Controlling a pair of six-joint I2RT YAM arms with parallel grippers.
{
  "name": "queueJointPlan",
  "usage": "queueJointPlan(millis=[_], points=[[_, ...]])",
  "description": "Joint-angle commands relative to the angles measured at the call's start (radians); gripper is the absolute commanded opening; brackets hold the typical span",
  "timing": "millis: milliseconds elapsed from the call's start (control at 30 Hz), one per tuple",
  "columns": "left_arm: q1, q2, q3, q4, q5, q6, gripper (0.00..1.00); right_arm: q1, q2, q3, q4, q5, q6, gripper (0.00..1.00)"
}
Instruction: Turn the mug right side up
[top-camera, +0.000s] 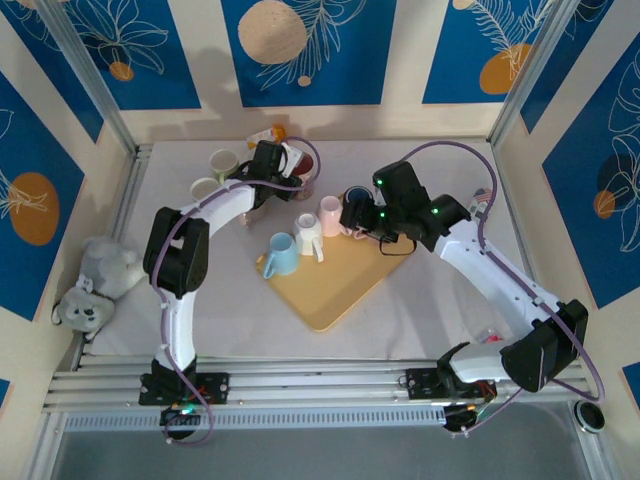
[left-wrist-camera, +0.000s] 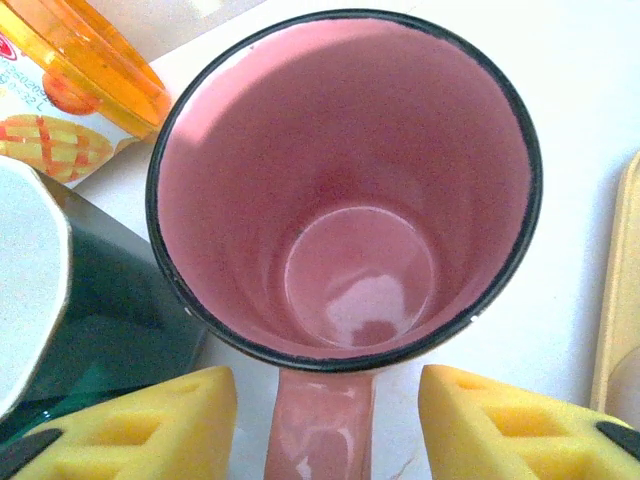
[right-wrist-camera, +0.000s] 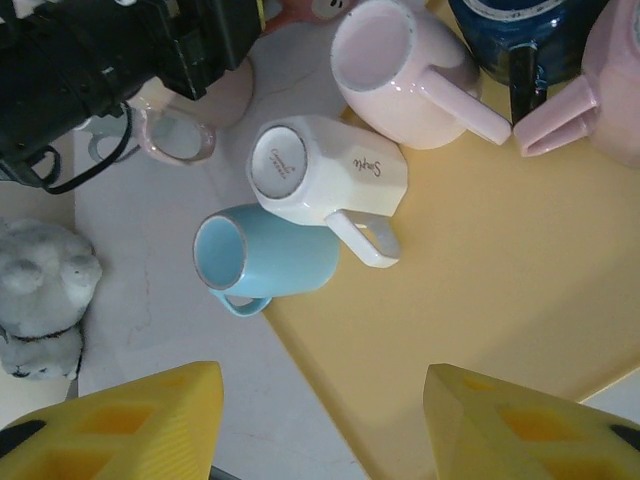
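the pink mug (left-wrist-camera: 345, 190) stands mouth-up directly under the left pincer (left-wrist-camera: 325, 405), whose foam fingers sit apart either side of its handle (left-wrist-camera: 318, 435), gripping nothing. a crooked lift-off could snag that handle and topple it. a dark green mug (left-wrist-camera: 120, 320) crowds the left, an orange packet (left-wrist-camera: 70, 110) lies beyond, and the yellow tray (left-wrist-camera: 620, 300) edges the right. the right pincer (right-wrist-camera: 320, 420) hangs apart, empty.

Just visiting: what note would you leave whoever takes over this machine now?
Left tool: open, straddling the handle of the glossy pink dark-rimmed mug.
Right tool: open, empty, above the yellow tray.
Done: that mug stands mouth up on the white table.
To do: back the left tool away; a white ceramic mug sits bottom up on the tray, perhaps next.
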Motion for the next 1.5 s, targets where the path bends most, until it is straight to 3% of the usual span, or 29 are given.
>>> queueJointPlan(millis=[0,333,467,633,833,1067,1233,1467], points=[[-0.006,-0.097,0.014,-0.006,0.007,0.007,0.54,-0.006,-0.031,-0.01,-0.011,0.01,0.002,0.57],[-0.007,-0.356,-0.112,-0.036,0.034,-0.036,0.63,-0.008,-0.081,-0.023,-0.023,0.086,-0.147,0.57],[-0.006,-0.524,-0.235,-0.042,0.138,-0.065,0.65,-0.017,-0.128,-0.06,-0.017,0.109,-0.23,0.57],[-0.006,-0.672,-0.312,-0.102,0.267,-0.233,0.66,-0.051,-0.176,-0.087,-0.039,0.101,-0.29,0.58],[-0.014,-0.722,-0.345,-0.153,0.367,-0.468,0.63,-0.114,-0.201,-0.097,-0.063,0.062,-0.31,0.59],[-0.089,-0.724,-0.381,-0.155,0.34,-0.527,0.63,-0.179,-0.087,-0.047,-0.171,0.0,-0.342,0.55],[-0.118,-0.694,-0.425,-0.105,0.376,-0.531,0.63,-0.187,0.014,-0.01,-0.229,0.081,-0.265,0.54],[-0.126,-0.7,-0.537,0.041,0.395,-0.56,0.63,-0.117,0.086,-0.017,-0.163,0.171,0.059,0.62]])
